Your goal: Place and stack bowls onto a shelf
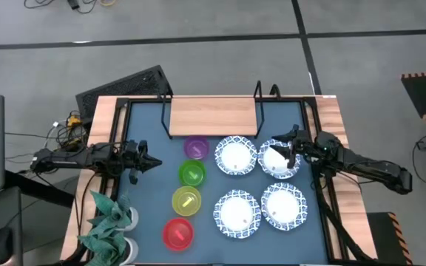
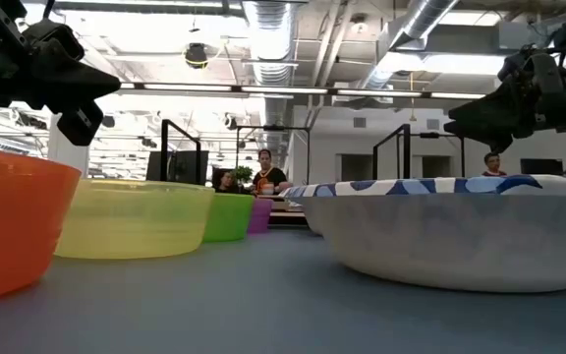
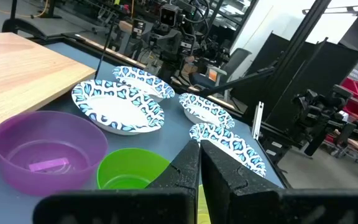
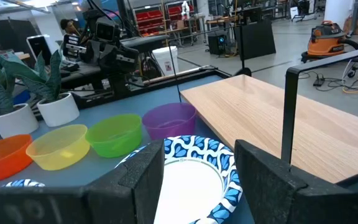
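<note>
From above, the dark blue tabletop (image 1: pixel 154 133) carries the wooden shelf (image 1: pixel 211 112) at its far edge, bare. Before it lie 4 plastic bowls, purple (image 1: pixel 196 148), green (image 1: pixel 191 174), yellow (image 1: pixel 186 201), red (image 1: pixel 177 233), and 4 patterned white bowls (image 1: pixel 236 156). The right gripper (image 1: pixel 293 153), fingers spread, hangs over 1 white bowl (image 1: pixel 276 164).

In the left wrist view, the left gripper (image 3: pixel 200 163) is pressed together, holding nothing.

Blue table (image 1: pixel 154 148); bowls (image 1: pixel 237 212); shelf (image 1: pixel 213 114)
</note>
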Controlling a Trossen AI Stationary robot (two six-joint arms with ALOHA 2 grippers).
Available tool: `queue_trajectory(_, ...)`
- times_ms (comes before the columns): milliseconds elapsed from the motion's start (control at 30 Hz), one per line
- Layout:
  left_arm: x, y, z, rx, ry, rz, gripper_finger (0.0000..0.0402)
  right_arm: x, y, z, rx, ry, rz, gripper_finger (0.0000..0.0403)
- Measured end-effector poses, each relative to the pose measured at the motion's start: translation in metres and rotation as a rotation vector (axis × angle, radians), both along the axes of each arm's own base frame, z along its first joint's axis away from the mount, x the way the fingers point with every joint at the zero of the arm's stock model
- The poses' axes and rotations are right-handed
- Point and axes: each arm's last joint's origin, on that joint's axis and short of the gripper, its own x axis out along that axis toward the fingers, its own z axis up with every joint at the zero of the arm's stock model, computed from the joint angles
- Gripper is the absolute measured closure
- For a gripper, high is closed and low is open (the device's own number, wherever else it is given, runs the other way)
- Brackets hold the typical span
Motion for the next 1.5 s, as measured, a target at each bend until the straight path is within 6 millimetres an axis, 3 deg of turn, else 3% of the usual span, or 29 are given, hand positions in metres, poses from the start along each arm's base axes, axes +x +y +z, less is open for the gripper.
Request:
queue_trajectory(1133, 0.0000, 0.0009, 0.0010, -0.014, -0.011, 0.031, 0.0401, 0.0000, 0.0000, -0.0001, 0.000, 0.000, 0.000, 0.0183)
queue_trajectory(1300, 0.0000, 0.0002, 0.0001, -0.155, 0.002, 0.002, 0.0401, 0.0000, 0.0000, 0.0000, 0.000, 0.000, 0.000, 0.0183)
queue_trajectory(1500, -0.0001, 0.0028, 0.0013, -0.329, -0.022, 0.084, 0.0401, 0.0000, 0.0000, 0.0000, 0.000, 0.000, 0.000, 0.0183)
